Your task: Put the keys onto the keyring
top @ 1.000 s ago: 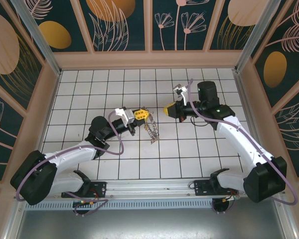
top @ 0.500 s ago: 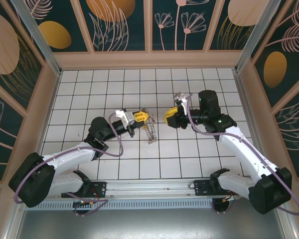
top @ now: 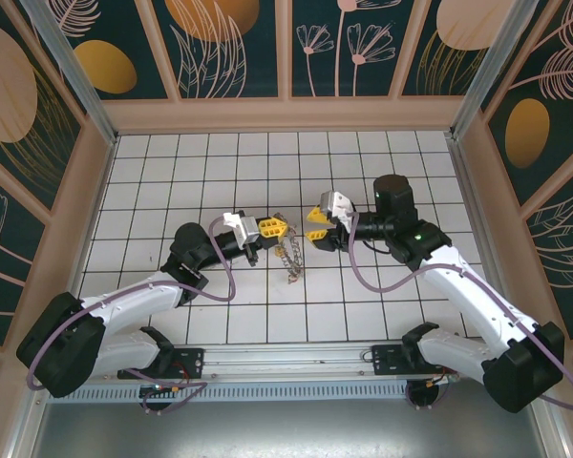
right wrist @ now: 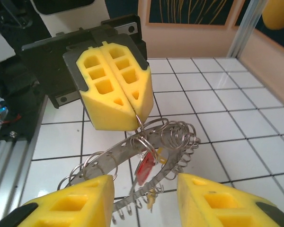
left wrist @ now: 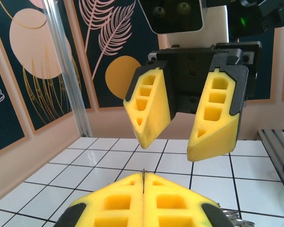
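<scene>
The keyring (top: 291, 256), a grey metal band fringed with small wire rings (right wrist: 109, 158), hangs tilted above the tiles. My left gripper (top: 274, 227) is shut on one of its small rings, whose thin edge pokes out between the yellow fingers (left wrist: 143, 182); the right wrist view shows the left gripper (right wrist: 132, 124) from the front. A red-headed key (right wrist: 144, 169) and a yellow-tan key (right wrist: 151, 199) dangle inside the ring's loop. My right gripper (top: 315, 227) is open facing the left one, its fingers either side of the ring's lower part (right wrist: 144, 208) without touching it. In the left wrist view the right gripper (left wrist: 175, 147) is open.
White tiled floor (top: 382, 296) bounded by peach walls with dark floral panels (top: 239, 48). The two grippers meet nose to nose mid-table, less than one tile apart. A metal rail (top: 286, 358) runs along the near edge.
My right gripper has opened and moved left, closing on the left gripper and the hanging keyring. The left gripper stayed shut, shifting slightly right with the ring.
</scene>
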